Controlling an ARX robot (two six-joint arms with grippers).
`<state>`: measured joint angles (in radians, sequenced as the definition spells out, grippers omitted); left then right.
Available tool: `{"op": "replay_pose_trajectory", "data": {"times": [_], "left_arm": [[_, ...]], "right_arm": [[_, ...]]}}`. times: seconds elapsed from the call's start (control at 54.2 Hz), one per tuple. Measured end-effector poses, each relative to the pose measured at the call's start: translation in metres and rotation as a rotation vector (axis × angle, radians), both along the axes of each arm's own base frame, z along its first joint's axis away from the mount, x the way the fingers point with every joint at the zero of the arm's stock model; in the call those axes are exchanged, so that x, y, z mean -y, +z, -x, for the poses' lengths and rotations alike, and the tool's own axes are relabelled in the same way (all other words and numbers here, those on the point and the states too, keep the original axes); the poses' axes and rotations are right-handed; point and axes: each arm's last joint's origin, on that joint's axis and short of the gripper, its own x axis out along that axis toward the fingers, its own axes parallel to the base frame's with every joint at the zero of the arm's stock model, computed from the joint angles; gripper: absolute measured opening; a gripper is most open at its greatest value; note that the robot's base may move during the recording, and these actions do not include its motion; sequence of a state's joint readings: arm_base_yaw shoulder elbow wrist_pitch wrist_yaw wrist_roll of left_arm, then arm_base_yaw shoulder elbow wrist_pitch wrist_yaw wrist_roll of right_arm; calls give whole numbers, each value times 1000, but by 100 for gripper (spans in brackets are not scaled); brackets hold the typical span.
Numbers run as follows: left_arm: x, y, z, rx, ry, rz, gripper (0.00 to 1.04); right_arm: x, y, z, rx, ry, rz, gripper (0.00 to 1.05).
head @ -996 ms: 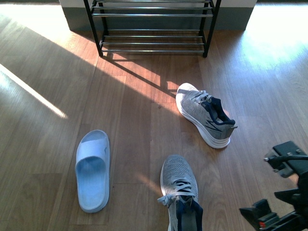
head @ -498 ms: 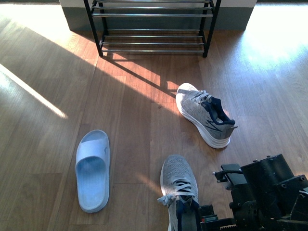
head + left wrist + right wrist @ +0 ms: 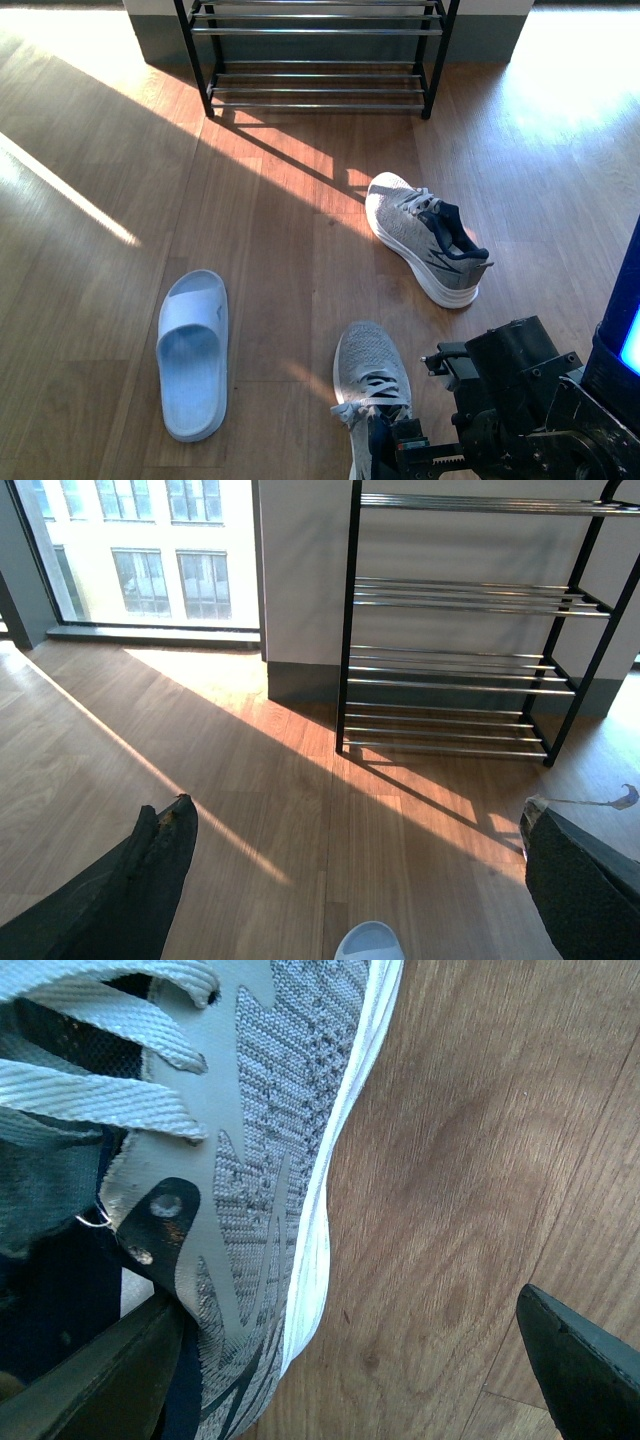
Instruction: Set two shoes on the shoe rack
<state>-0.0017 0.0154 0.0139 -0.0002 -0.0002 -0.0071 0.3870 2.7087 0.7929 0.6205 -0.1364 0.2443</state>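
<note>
Shoes lay on the wooden floor (image 3: 100, 150), well apart from the shoe rack (image 3: 315, 55) by the wall: the far sneaker (image 3: 425, 238) angled at mid-floor, the near sneaker (image 3: 372, 380) closest to the robot, and a pale blue slide (image 3: 192, 352) off to the left. The right gripper (image 3: 345, 1305) hung spread wide at the near sneaker's heel end, with one finger (image 3: 100, 1380) close beside the shoe's grey side and the other out over bare floor, clasping nothing. The left gripper (image 3: 357, 810) was likewise spread apart and empty, raised above the floor and facing the rack.
</note>
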Motion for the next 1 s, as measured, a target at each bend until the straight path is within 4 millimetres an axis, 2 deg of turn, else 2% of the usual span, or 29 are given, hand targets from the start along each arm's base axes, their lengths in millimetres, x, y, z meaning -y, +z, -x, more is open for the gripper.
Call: {"op": "replay_pose_trajectory", "data": {"times": [0.24,0.406,0.498,0.664,0.775,0.885,0.996], "left_arm": [[0,0,0,0,0,0,95],[0,0,0,0,0,0,95],[0,0,0,0,0,0,95],[0,0,0,0,0,0,95],[0,0,0,0,0,0,95],[0,0,0,0,0,0,95],[0,0,0,0,0,0,95]], "right_arm": [[-2,27,-2,61,12,-36,96],[-9,62,-27,187,14,-66,96],[-9,82,-55,267,-2,-68,96],[3,103,-106,362,-65,-28,96],[22,120,-161,436,-134,5,96],[34,116,-190,457,-159,21,96],[47,85,-210,428,-165,49,96]]}}
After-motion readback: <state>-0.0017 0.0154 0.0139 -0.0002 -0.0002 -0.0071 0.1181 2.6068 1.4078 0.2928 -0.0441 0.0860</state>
